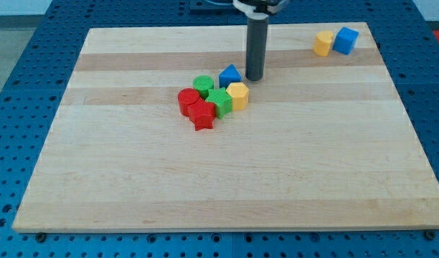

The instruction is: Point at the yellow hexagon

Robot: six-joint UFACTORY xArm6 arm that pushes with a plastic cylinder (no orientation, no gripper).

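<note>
The rod's tip point(254, 78) rests on the bench point(227, 179); it is a plain straight rod with no fingers to open or close, and it holds nothing. The yellow hexagon point(237, 94) lies just below the tip and slightly toward the view's left, near it but not touching. The blue triangular block point(229, 74) sits just beside the tip on the view's left. Left of the yellow hexagon, touching it, is a green block point(220, 102) whose shape is hard to make out, then a green cylinder point(203, 85), a red cylinder point(188, 99) and a red star-like block point(202, 115), all packed close. The rod's upper end is cut off at the view's top. The yellow hexagon is a squat, flat-topped prism. Well apart, toward the view's top right, a second yellow block point(323, 43) touches a blue cube point(346, 40).
</note>
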